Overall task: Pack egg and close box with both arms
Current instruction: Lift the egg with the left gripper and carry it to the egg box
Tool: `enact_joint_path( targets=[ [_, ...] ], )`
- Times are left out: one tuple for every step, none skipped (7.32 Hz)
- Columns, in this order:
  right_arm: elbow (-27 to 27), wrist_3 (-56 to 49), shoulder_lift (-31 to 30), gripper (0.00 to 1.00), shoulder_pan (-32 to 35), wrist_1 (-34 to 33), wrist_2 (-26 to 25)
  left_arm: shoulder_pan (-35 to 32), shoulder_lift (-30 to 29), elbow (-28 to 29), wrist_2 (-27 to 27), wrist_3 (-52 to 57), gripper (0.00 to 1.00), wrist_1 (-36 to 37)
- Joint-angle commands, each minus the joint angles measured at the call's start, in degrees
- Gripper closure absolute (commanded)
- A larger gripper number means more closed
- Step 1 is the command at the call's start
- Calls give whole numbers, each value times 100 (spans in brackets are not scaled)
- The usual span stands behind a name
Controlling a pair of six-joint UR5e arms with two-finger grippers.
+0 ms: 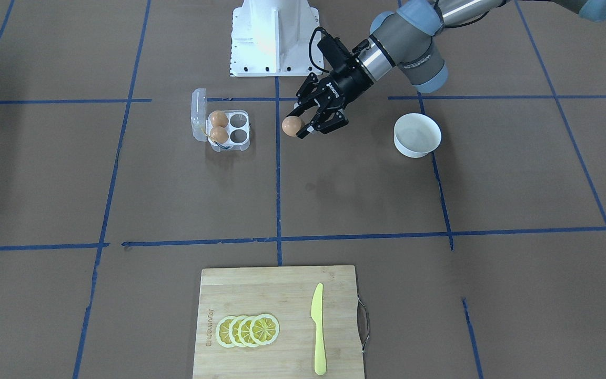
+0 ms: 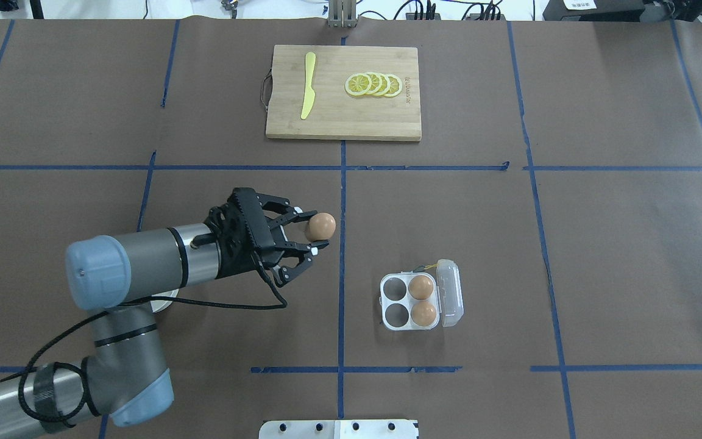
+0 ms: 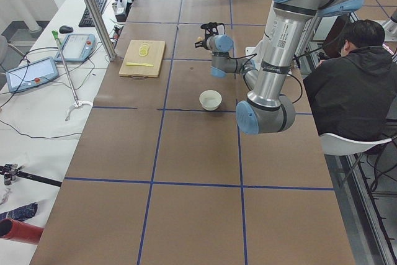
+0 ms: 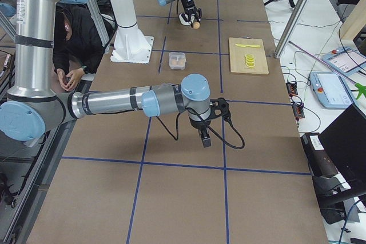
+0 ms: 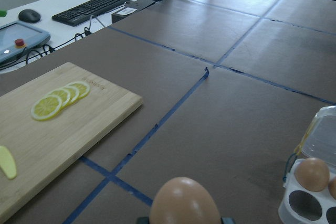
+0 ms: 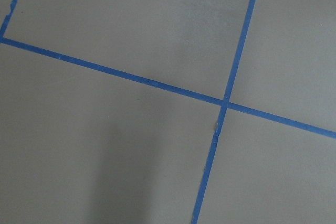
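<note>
Egg (image 1: 292, 126) in clenched left gripper (image 1: 297, 127); right gripper (image 4: 205, 137) open; cutting board (image 1: 282, 295) stamp (image 1: 209, 326) unreadable.

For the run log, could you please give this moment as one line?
left gripper: shut on egg, short of box | box: lid open, two eggs, two cups empty | right gripper: open

You can see the near silver-grey right arm (image 4: 114, 102) stretched over the brown bench (image 4: 257, 198), its black gripper (image 4: 206, 141) pointing down. At the far end, the left gripper (image 4: 193, 20) holds a small brown egg (image 4: 196, 25), well apart from the clear plastic egg box (image 4: 177, 60) beside the white base (image 4: 128, 47).
</note>
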Motion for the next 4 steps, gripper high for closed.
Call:
enact_joint_path(
  targets=[
    [-4,0,-9,0,9,0,0,577,-743,942,413,350,100,-654],
    [-4,0,-18,0,9,0,0,841,-1017,1233,835,350,100,-645],
    [-4,0,-18,0,9,0,0,966,-1115,1402,865,350,100,-645],
    [-4,0,-18,0,9,0,0,976,-1134,1421,865,350,100,-645]
  ],
)
